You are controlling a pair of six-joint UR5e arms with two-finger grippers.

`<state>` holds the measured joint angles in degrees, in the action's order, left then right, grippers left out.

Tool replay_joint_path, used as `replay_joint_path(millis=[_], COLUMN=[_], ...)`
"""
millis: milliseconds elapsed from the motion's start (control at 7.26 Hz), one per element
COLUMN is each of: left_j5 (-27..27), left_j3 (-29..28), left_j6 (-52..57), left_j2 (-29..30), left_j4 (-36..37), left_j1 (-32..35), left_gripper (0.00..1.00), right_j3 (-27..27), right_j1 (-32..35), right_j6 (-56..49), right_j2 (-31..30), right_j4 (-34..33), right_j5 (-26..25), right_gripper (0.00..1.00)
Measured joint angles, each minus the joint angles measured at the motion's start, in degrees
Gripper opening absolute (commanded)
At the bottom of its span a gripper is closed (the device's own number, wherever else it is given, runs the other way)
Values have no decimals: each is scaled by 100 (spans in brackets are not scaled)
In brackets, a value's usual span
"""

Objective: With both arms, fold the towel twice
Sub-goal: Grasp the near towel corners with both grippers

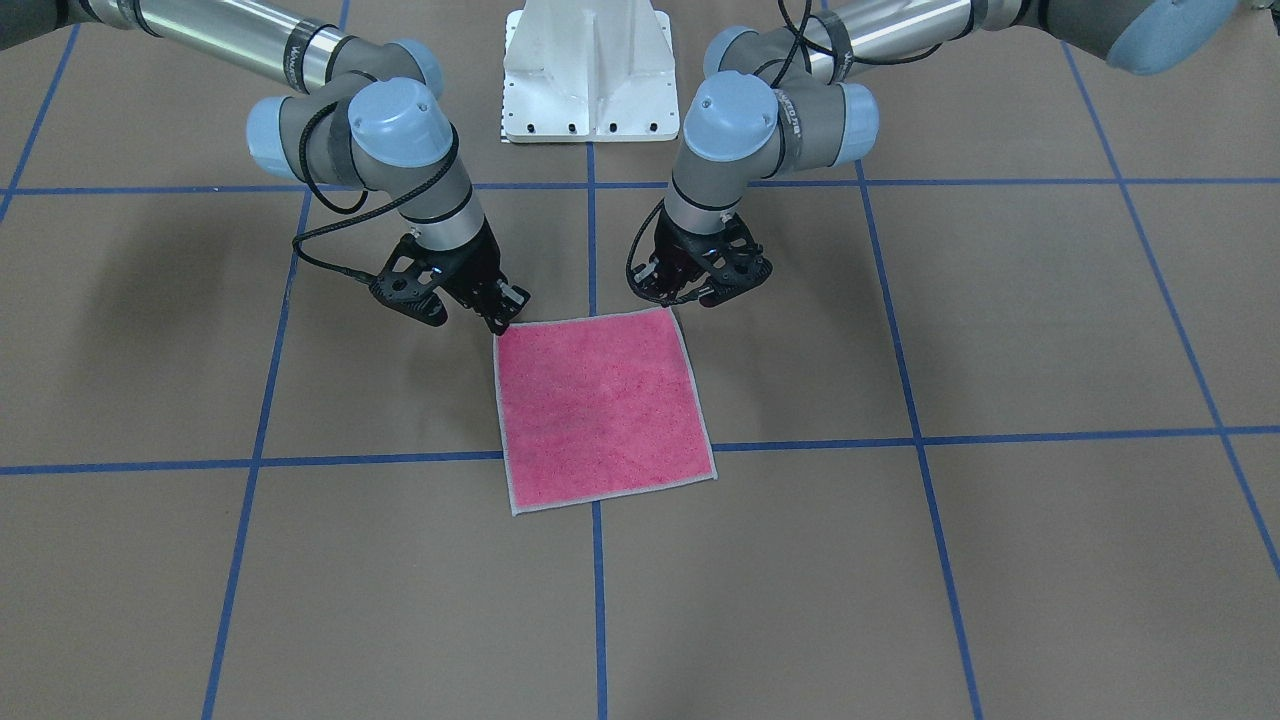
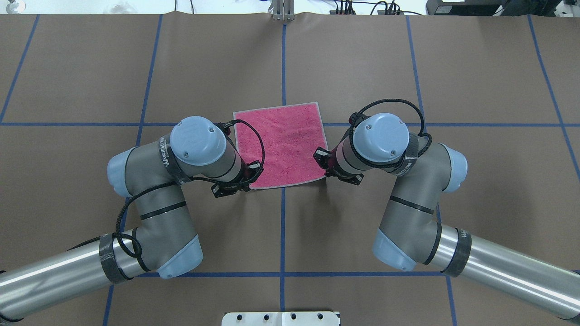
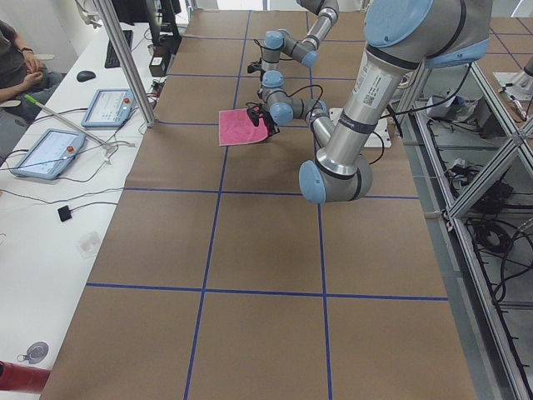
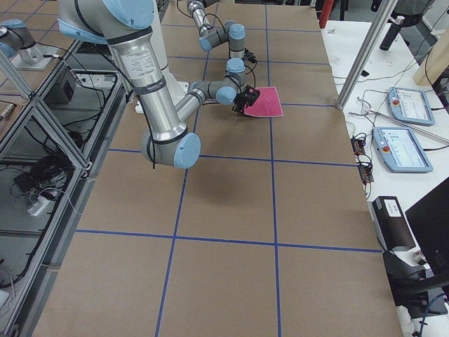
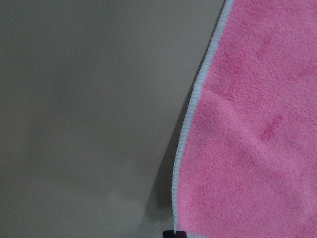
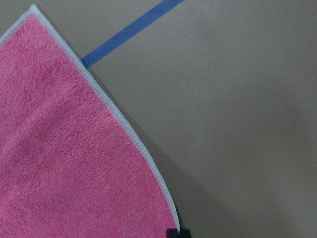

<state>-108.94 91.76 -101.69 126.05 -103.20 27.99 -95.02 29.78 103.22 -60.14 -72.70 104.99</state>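
The towel (image 1: 600,410) lies pink face up on the brown table, with a pale stitched border; it also shows in the overhead view (image 2: 281,145). My left gripper (image 1: 690,298) is at the towel's near corner on my left (image 2: 251,174). My right gripper (image 1: 500,320) is at the near corner on my right (image 2: 322,164). In the left wrist view the towel's edge (image 5: 190,124) runs down to a black fingertip, with shadow under it. The right wrist view shows the same edge (image 6: 124,124) and shadow. Both grippers look shut on the corners, which are barely lifted.
The white pedestal base (image 1: 590,70) stands between the arms at my side of the table. Blue tape lines (image 1: 590,230) cross the brown surface. Tablets (image 3: 42,150) and a metal post (image 3: 125,58) stand beyond the table's far edge.
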Motion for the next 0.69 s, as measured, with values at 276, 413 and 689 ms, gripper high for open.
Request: replay_joint_path(millis=[276, 413, 689], left_j5=[-11, -15, -27], left_j3=[-4, 0, 29], left_j6=[0, 0, 0], left_j2=[0, 4, 7], left_j4=[-17, -22, -31], left_j1=[-9, -14, -23], left_gripper=[0, 0, 0], right_j3=[-227, -302, -493], right_j1=[4, -9, -69], right_j6=[156, 307, 419], right_j2=[-91, -112, -185], right_j4=[-24, -32, -49], right_j5=[13, 25, 47], right_gripper=[0, 0, 0])
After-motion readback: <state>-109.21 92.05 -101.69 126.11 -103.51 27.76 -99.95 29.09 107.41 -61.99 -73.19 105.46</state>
